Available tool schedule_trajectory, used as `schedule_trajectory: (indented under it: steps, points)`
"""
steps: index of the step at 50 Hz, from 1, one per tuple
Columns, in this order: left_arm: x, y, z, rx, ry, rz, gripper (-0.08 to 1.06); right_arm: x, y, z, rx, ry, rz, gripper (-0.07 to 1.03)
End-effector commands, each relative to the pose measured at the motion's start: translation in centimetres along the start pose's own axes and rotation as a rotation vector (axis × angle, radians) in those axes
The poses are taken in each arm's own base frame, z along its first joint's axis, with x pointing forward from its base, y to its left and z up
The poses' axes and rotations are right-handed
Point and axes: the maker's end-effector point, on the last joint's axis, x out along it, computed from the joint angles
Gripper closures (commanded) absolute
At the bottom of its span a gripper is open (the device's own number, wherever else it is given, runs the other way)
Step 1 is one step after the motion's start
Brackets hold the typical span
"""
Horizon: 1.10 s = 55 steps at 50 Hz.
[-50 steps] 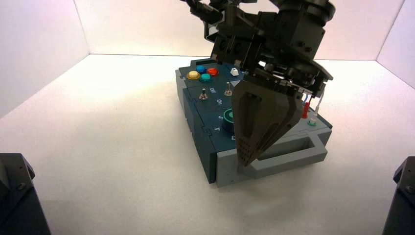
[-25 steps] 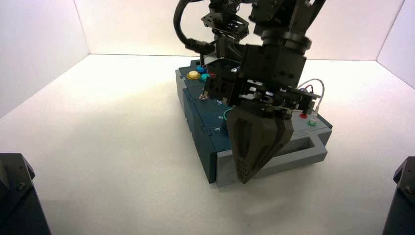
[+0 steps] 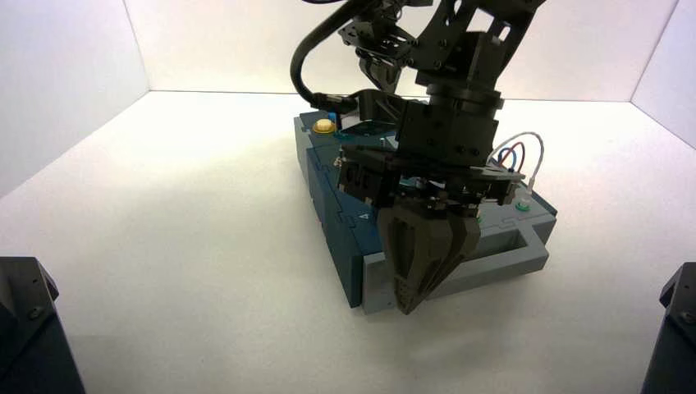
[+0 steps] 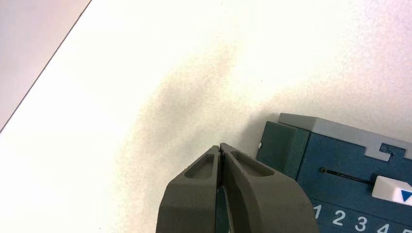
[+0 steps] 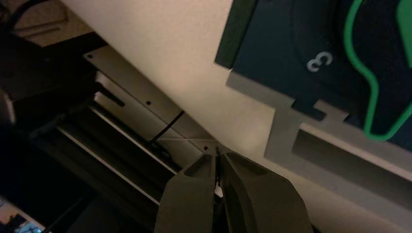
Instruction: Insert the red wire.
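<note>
The red wire (image 3: 518, 153) shows only as a thin dark-red loop arching over the box's right rear, beside a blue loop and a white one; its plugs are hidden behind my right wrist. My right gripper (image 3: 409, 305) (image 5: 217, 151) hangs shut and empty over the box's front edge, by the grey handle (image 3: 492, 267), away from the wire. My left gripper (image 4: 221, 147) is shut and empty above the table, beside a box corner near the white slider (image 4: 391, 188).
The dark-blue box (image 3: 332, 205) stands turned on the white table. A yellow button (image 3: 324, 125) shows at its far left; the green-outlined knob (image 5: 384, 73) is near the mark 3. Dark blocks (image 3: 25, 328) sit at both near corners. White walls enclose the table.
My right gripper has dropped lower and come toward the box's front edge, staying shut. Its wrist now covers the red button and the red plug that showed by the green socket.
</note>
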Motion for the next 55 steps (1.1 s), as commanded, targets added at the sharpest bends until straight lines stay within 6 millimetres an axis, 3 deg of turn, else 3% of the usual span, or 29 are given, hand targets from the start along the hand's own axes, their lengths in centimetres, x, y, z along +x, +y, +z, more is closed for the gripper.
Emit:
schedule_trajectory:
  steps: [1,31,55]
  points:
    - [-0.4,0.9,-0.5,0.001,0.008,0.007,1.01,-0.2,0.1,0.7,-0.012,-0.027,-0.017,0.98]
    - [0.2,1.6,-2.6,-0.007,0.046,-0.002,1.01,0.9,-2.1,1.8,0.042,-0.083,-0.085,0.98]
    - [0.1,1.8,-4.7,-0.011,0.074,-0.007,1.01,0.5,-3.8,2.2,0.102,-0.107,-0.136,0.98]
